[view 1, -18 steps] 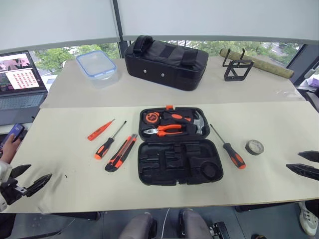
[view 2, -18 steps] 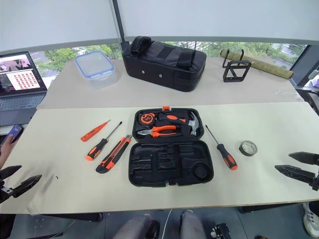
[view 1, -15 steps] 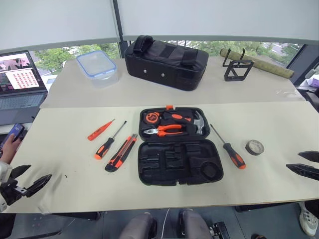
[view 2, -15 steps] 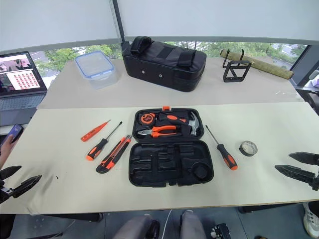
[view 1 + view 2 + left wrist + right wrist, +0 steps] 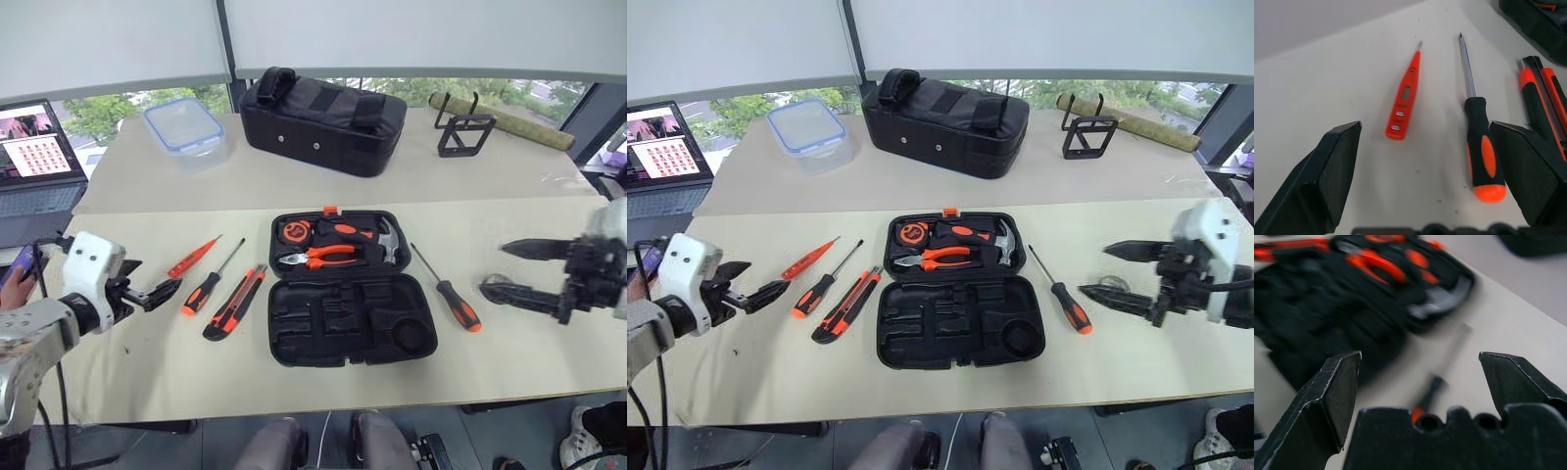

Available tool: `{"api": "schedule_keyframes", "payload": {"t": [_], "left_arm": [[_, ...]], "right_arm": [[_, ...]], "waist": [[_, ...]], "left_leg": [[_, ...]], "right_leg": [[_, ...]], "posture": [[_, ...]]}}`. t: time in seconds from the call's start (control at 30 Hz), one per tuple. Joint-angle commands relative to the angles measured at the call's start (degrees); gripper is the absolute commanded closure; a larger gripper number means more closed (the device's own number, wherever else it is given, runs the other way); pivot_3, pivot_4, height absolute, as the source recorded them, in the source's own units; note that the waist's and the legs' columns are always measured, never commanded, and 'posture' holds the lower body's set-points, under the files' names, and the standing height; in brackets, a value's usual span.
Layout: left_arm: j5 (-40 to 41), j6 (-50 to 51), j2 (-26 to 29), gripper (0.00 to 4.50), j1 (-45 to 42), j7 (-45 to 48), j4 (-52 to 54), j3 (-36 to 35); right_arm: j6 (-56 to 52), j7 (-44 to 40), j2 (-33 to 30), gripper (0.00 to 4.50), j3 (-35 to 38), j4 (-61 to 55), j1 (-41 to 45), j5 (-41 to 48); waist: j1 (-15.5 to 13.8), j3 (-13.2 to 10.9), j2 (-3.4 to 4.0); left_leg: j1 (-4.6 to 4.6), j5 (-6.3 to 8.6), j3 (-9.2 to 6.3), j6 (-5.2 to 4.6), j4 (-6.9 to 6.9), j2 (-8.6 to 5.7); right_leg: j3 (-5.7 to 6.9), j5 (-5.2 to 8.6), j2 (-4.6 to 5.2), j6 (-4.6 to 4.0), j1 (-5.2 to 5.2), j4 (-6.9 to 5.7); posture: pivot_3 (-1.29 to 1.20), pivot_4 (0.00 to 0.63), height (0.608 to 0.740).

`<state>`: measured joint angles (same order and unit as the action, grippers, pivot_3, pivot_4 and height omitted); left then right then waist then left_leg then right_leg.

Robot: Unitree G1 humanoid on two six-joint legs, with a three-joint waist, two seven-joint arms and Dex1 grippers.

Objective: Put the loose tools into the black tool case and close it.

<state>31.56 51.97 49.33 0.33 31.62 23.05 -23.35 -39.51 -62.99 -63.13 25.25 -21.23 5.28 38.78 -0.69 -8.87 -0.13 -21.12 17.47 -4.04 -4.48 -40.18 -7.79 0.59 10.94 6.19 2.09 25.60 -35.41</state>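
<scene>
Both claws apart and empty, left claw [image 5: 1425,161] over the slim orange screwdriver [image 5: 1403,98], right claw [image 5: 1132,271] near the open black tool case [image 5: 960,313]

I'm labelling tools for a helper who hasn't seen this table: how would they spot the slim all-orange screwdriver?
Find the open black tool case mid-table. Three tools lie to its left; the slim all-orange screwdriver is the outermost, beyond the utility knife and the black-and-orange-handled screwdriver. It alone has no black on it.

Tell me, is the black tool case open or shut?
Open. The case lies flat; its lid half holds pliers and a hammer, its near half's slots are empty.
</scene>
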Motion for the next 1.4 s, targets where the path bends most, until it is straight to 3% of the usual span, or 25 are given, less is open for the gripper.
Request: {"api": "schedule_keyframes", "payload": {"t": [0.03,0.4,0.67,0.77,1.03,1.23,1.4], "left_arm": [[-2.07,1.47,2.14,0.02,-0.73,0.6,-0.21,4.53],[-5.79,-2.94,0.05,0.02,-4.42,2.6,-5.59,13.26],[-9.54,-6.55,-0.68,0.02,-8.2,4.37,-10.0,18.31],[-10.24,-6.89,-0.96,0.57,-8.94,5.22,-11.68,19.36],[-7.16,-5.92,-0.83,3.54,-9.68,8.94,-11.56,17.21],[-6.35,-14.7,2.94,3.59,-21.1,18.81,-9.54,17.23],[-8.71,-23.27,3.74,3.59,-29.79,31.65,-11.68,25.93]], "right_arm": [[-1.22,2.59,1.83,0.01,-4.53,-6.13,5.69,3.7],[1.43,2.98,6.62,0.01,-13.26,-9.56,9.23,3.33],[1.84,3.86,8.16,0.01,-14.87,-9.75,10.41,2.86],[2.01,4.24,8.48,0.0,-14.95,-10.04,10.06,2.6],[2.45,5.17,8.6,0.0,-14.2,-10.51,8.88,1.44],[2.11,4.86,7.29,0.0,-9.73,-10.81,4.25,1.14],[1.97,5.37,7.13,0.0,-6.41,-10.83,0.82,0.74]], "waist": [[-0.03,-0.01,-0.02],[-0.86,-0.05,-0.09],[-1.28,-0.05,-0.09],[-1.49,-0.05,-0.09],[-1.43,-0.04,-0.08],[-1.95,-0.21,-0.38],[-1.55,-0.19,-0.36]], "left_leg": [[0.0,0.0,0.0,0.0,0.0,-0.01],[-0.02,0.0,-0.03,0.0,-0.02,-0.05],[-0.02,-0.01,-0.04,0.02,-0.04,-0.05],[-0.01,-0.02,-0.03,0.01,-0.05,-0.06],[0.01,-0.02,-0.02,0.02,-0.06,-0.06],[-0.29,-0.03,-0.05,0.02,-0.28,-0.11],[-0.53,-0.03,-0.05,0.02,-0.6,-0.25]], "right_leg": [[0.0,0.0,0.01,0.0,0.0,0.01],[0.04,-0.01,0.04,0.0,-0.03,0.09],[0.07,-0.02,0.05,-0.02,-0.02,0.06],[0.08,-0.02,0.05,-0.02,-0.03,0.05],[0.05,-0.02,0.05,-0.02,0.02,-0.1],[0.11,-0.01,0.1,-0.02,0.34,-0.34],[0.17,-0.03,0.23,0.0,0.42,-0.38]], "posture": [[0.0,0.15,0.722],[0.0,0.15,0.722],[0.0,0.15,0.722],[0.0,0.15,0.722],[0.0,0.15,0.722],[0.0,0.15,0.722],[0.0,0.15,0.722]]}}
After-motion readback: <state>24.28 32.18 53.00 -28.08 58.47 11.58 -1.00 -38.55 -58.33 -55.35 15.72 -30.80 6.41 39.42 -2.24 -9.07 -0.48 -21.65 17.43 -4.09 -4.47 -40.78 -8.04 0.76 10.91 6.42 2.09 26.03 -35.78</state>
